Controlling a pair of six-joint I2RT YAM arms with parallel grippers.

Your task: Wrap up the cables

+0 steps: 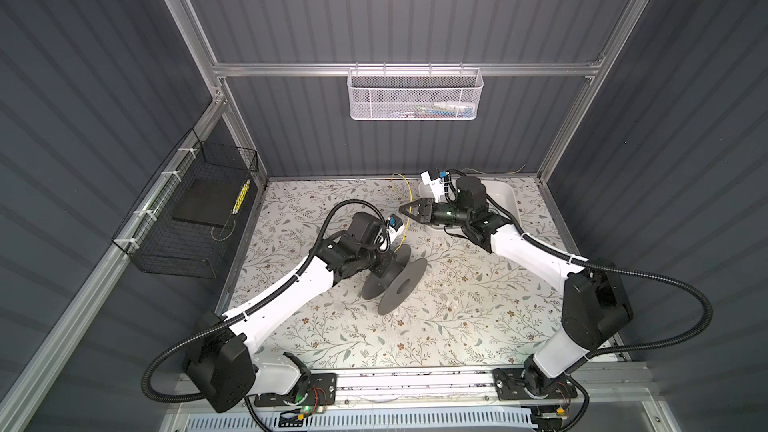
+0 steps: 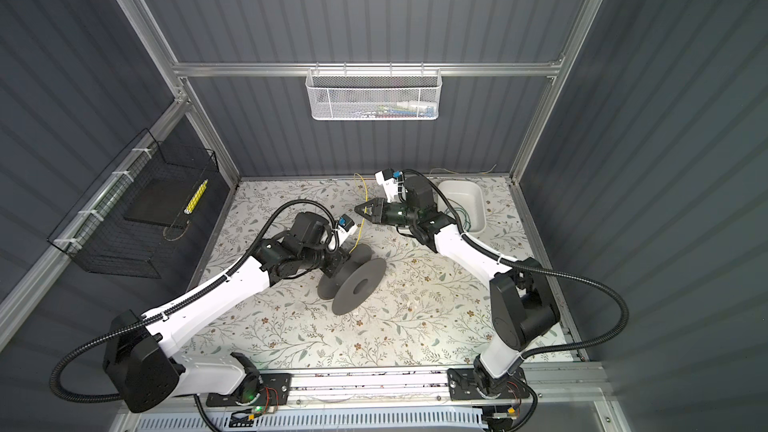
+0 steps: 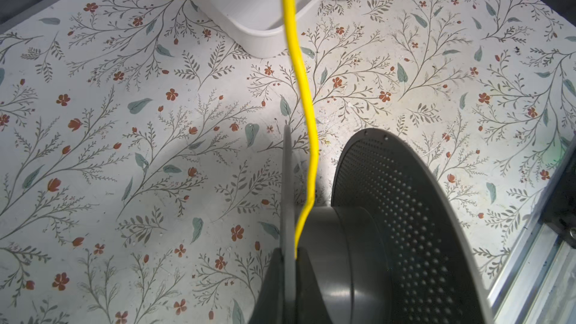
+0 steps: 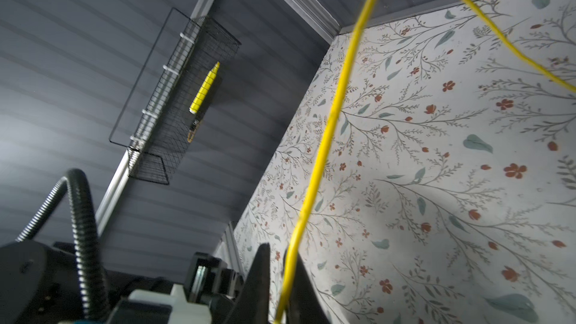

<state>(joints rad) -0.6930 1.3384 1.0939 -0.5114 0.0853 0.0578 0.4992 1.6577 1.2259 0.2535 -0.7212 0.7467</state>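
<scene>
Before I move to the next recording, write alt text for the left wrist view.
A yellow wire leads to the core of a grey spool, between its two flanges. The left claw clamps the nearer flange; a white tray sits beyond on the floral table.

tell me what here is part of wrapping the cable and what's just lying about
In use: yellow wire, grey spool, left gripper clamping its flange, right gripper straddling the wire.
Lying about: white tray, black wire basket, yellow marker, white mesh basket.
</scene>
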